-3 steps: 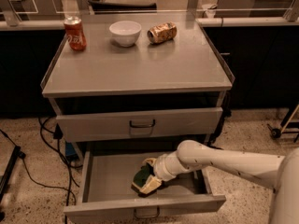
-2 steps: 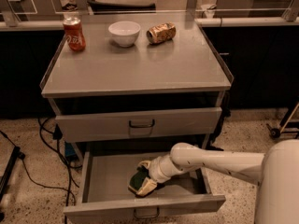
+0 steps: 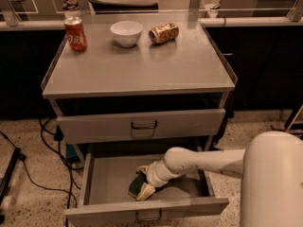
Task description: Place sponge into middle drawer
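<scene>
The middle drawer (image 3: 110, 178) is pulled open at the bottom of the grey cabinet. My gripper (image 3: 142, 182) reaches into it from the right, over its front left part. The pale fingers (image 3: 145, 192) are closed around the sponge (image 3: 136, 186). The sponge's dark green layer shows between them. It sits low in the drawer, at or just above the drawer floor. I cannot tell whether it touches the floor.
The upper drawer (image 3: 142, 125) is shut. On the cabinet top (image 3: 142, 70) stand a red soda can (image 3: 75, 33), a white bowl (image 3: 126, 32) and a crushed gold can (image 3: 164, 32). Black cables (image 3: 33, 174) lie on the floor at left. My white arm (image 3: 274, 178) fills the lower right.
My arm has reached further left and down into the drawer. The sponge has moved with it toward the drawer's front left and sits lower.
</scene>
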You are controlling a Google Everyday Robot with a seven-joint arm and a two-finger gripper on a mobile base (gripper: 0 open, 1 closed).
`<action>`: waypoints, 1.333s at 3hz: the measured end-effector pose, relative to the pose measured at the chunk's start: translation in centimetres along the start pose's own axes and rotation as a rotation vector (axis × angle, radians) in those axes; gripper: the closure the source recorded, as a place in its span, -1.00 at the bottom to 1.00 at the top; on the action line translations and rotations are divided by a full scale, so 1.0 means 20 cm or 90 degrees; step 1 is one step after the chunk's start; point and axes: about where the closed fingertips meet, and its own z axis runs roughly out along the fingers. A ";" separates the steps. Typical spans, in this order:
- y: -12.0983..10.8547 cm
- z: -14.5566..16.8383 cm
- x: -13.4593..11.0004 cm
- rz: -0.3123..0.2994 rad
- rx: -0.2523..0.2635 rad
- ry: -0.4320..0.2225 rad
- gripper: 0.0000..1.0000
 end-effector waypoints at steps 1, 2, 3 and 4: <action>0.00 0.05 0.03 0.004 -0.004 0.017 1.00; -0.03 0.07 0.06 0.019 0.001 0.026 0.97; -0.07 0.09 0.09 0.038 0.004 0.040 0.49; -0.07 0.09 0.09 0.038 0.004 0.040 0.03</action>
